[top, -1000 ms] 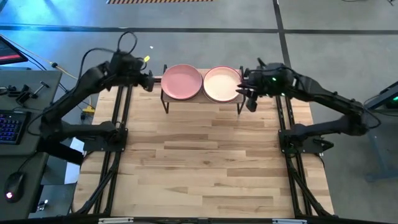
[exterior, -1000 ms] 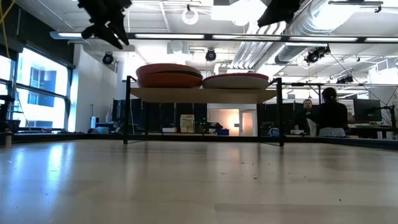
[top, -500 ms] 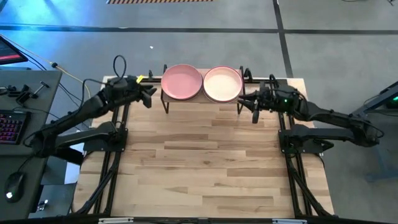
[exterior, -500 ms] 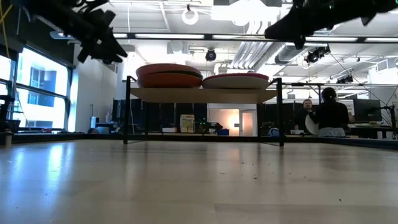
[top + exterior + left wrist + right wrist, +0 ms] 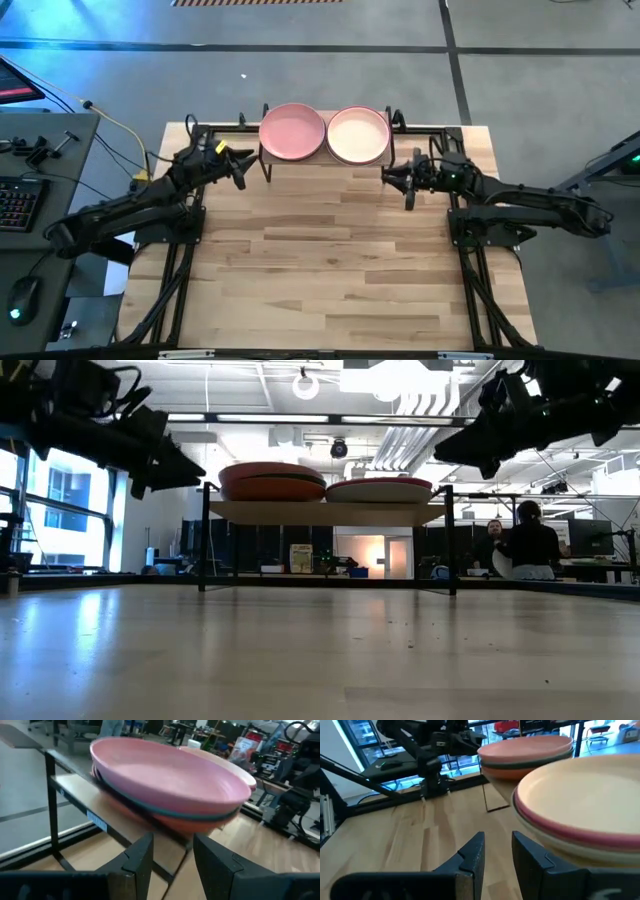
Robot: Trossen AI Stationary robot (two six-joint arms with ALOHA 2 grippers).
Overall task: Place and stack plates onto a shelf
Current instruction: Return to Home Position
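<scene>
Two stacks of plates stand side by side on the small wooden shelf (image 5: 325, 160) at the table's far edge. The left stack has a pink plate (image 5: 292, 131) on top, over teal and terracotta plates (image 5: 200, 822). The right stack has a cream plate (image 5: 358, 134) on top, over a magenta one (image 5: 600, 839). My left gripper (image 5: 238, 166) is open and empty, just left of the shelf. My right gripper (image 5: 405, 180) is open and empty, just right of the shelf's near corner.
The shelf stands on thin black legs (image 5: 205, 535). The wide slatted tabletop (image 5: 330, 260) spreads toward the near edge. A desk with a keyboard (image 5: 15, 200) stands off the table's left side. People (image 5: 528, 545) show in the room behind.
Both arms have drawn back from the shelf toward the table's near edge and gone down. My left gripper has moved from the shelf's far-left side to its near-left side; my right gripper from beside the cream plate to the shelf's near right corner. The plates have stayed still.
</scene>
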